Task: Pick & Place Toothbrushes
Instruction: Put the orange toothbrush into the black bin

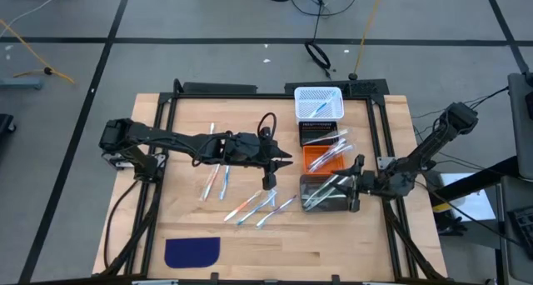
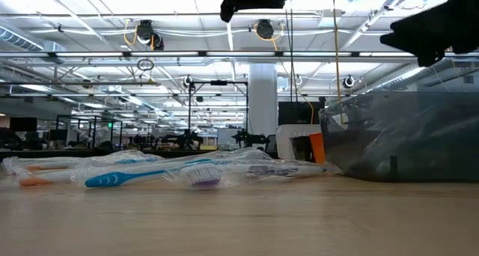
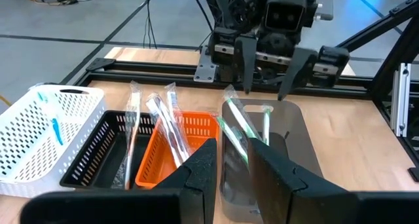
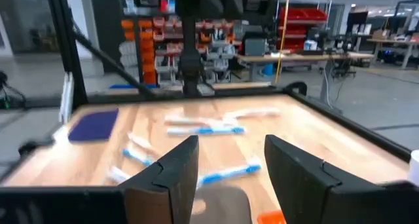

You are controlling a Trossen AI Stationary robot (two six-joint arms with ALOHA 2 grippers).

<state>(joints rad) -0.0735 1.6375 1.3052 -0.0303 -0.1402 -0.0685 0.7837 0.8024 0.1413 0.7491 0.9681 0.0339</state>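
Toothbrushes binned: several, in the white basket (image 1: 319, 102), orange bin (image 1: 316, 157) and clear bin (image 1: 326, 193).
Toothbrushes left: loose toothbrushes (image 1: 250, 203) mid-desk.
Left claw (image 1: 269, 182): apart, empty.
Right claw (image 1: 356, 181): apart, empty, above clear bin.

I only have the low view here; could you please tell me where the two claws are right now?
Observer: The right claw hangs over the clear bin, open and empty.
Operator: Thanks, and the left one?
Observer: The left claw hovers beside the bins, facing them, open and holding nothing.
Operator: What lies behind the clear bin?
Observer: An orange bin, a black bin and a white basket, in one row. Loose toothbrushes lie on the table.
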